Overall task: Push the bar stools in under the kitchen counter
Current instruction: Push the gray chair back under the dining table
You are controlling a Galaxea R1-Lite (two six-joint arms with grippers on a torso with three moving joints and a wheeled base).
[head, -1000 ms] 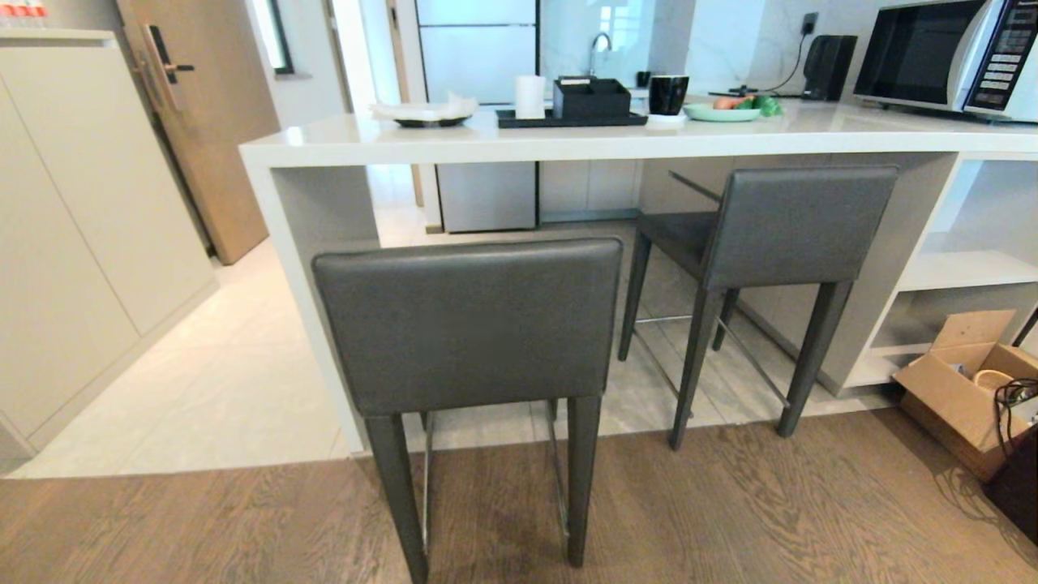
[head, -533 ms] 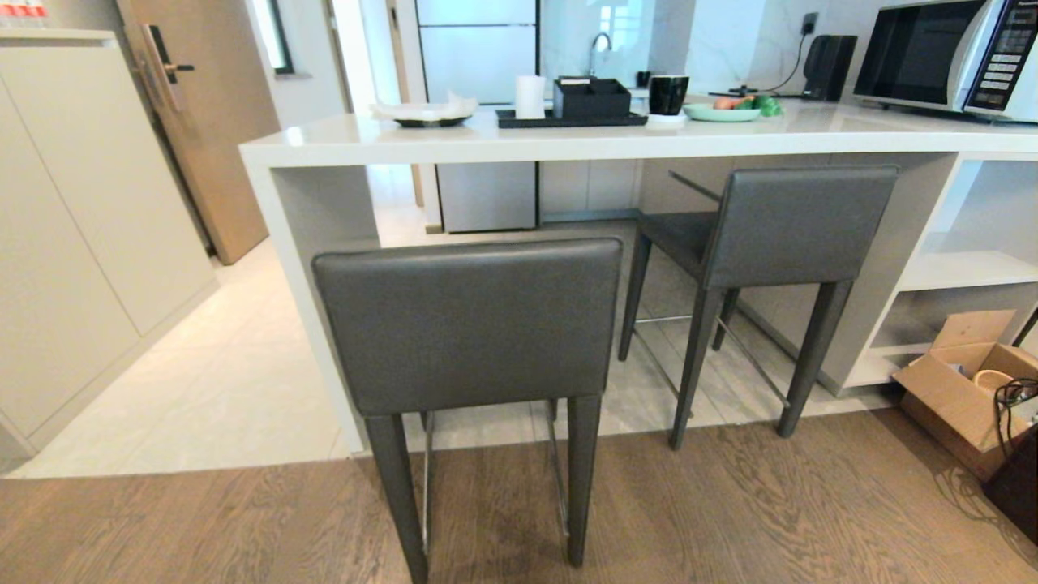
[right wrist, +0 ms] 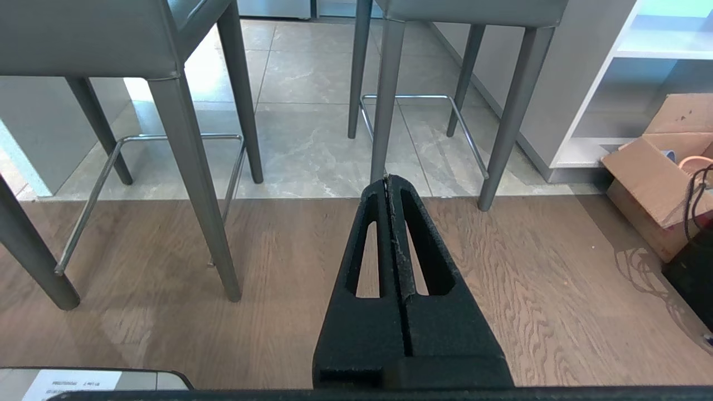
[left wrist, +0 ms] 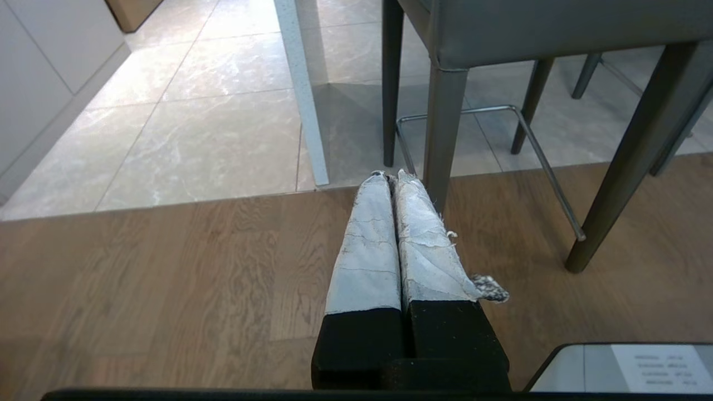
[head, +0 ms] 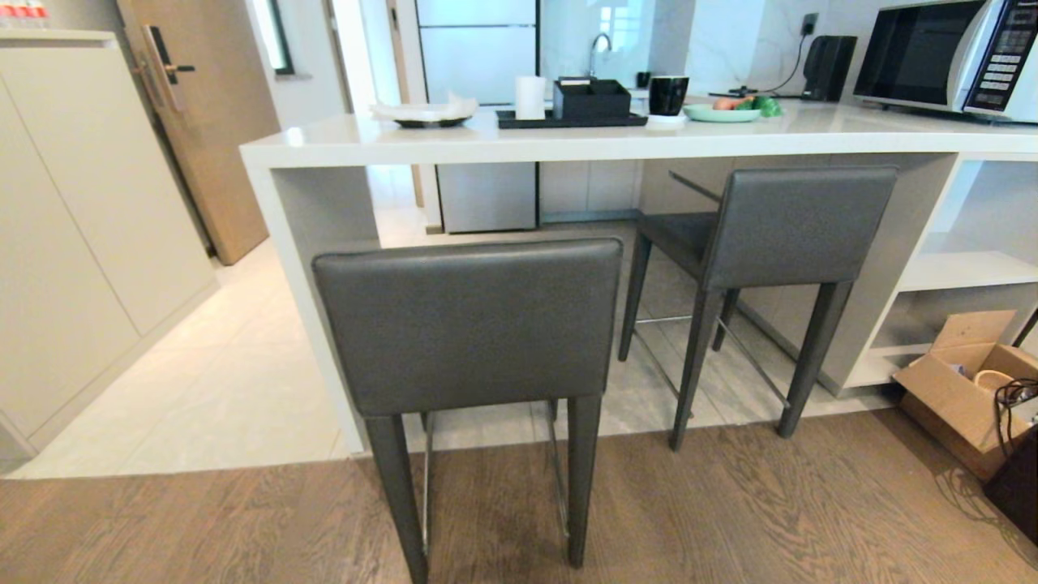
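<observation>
Two grey bar stools face the white kitchen counter (head: 486, 144). The near stool (head: 469, 324) stands out from the counter with its back legs on the wood floor. The far stool (head: 799, 223) sits further right, turned at an angle, its seat partly under the top. Neither arm shows in the head view. In the left wrist view my left gripper (left wrist: 390, 177) is shut, empty, low above the wood floor short of a near stool leg (left wrist: 443, 133). In the right wrist view my right gripper (right wrist: 388, 179) is shut and empty, between the near stool (right wrist: 184, 167) and the far stool (right wrist: 451, 67).
An open cardboard box (head: 961, 389) and a dark bag (head: 1018, 487) sit on the floor at the right, below white open shelves (head: 965, 272). A tray, a cup, a plate and a microwave (head: 949, 57) stand on the counter. Tall cabinets (head: 81, 227) line the left.
</observation>
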